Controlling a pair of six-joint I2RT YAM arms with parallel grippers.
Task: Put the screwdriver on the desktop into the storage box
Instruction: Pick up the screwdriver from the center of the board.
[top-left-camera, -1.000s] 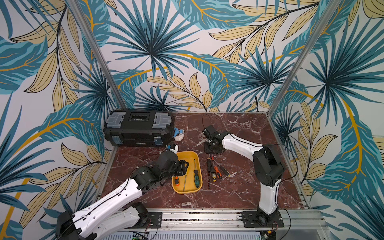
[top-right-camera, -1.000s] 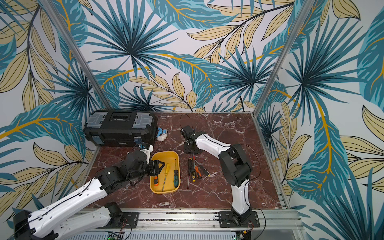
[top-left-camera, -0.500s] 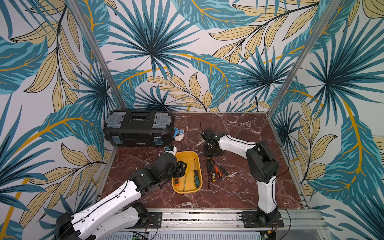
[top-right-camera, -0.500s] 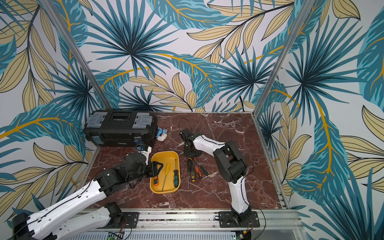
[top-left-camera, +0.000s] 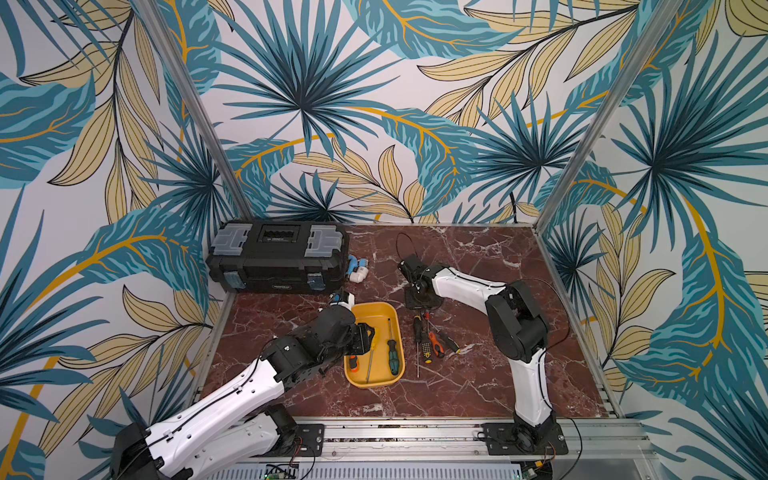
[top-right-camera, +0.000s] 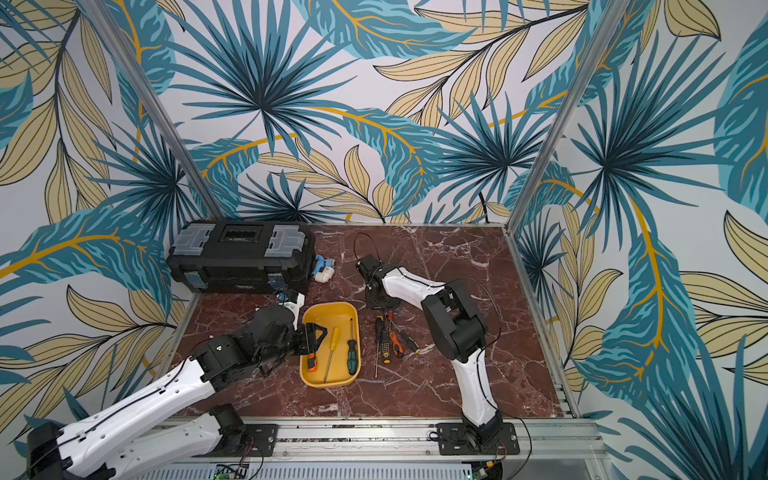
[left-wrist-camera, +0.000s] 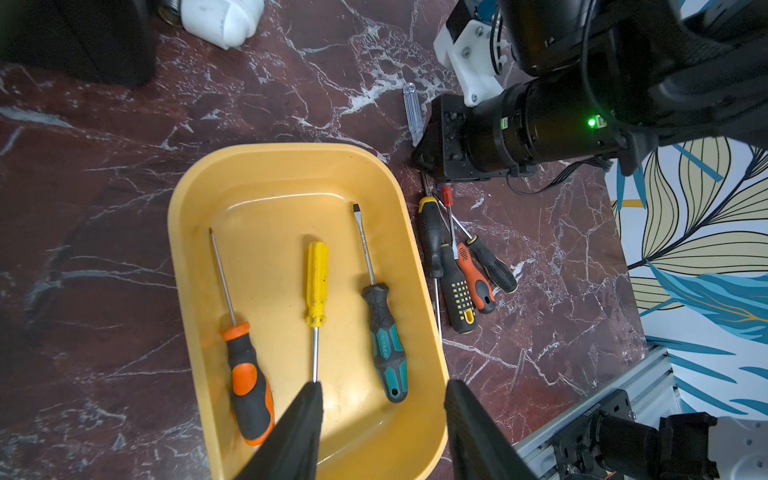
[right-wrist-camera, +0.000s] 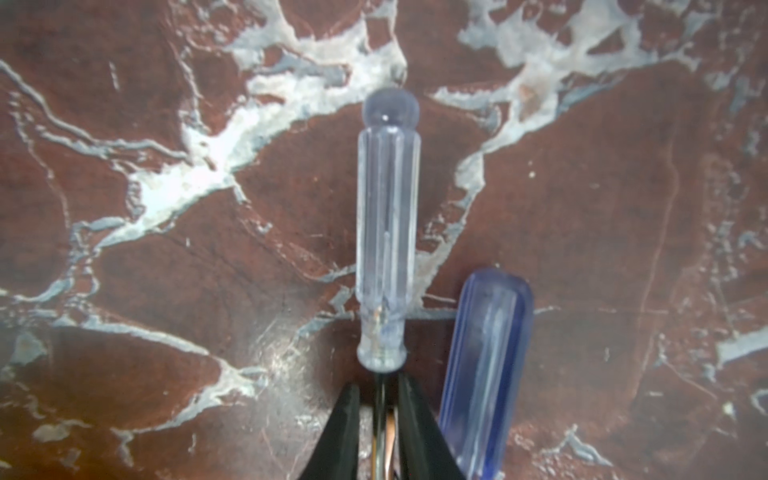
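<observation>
Between the narrowed fingers (right-wrist-camera: 345, 428) of the right gripper (right-wrist-camera: 377, 386) lies the shaft of the clear-handled screwdriver (right-wrist-camera: 386, 232), grip unclear; the left gripper (left-wrist-camera: 383, 384) hangs half-open, empty, above the storage box (left-wrist-camera: 274, 151).

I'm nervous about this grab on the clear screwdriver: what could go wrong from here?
The right gripper straddles only the thin shaft of the clear-handled screwdriver, so it may pivot or slip when lifted. The blue-handled screwdriver lies beside it and could get nudged. The left gripper hovers over the storage box, crowding the drop-off.
</observation>
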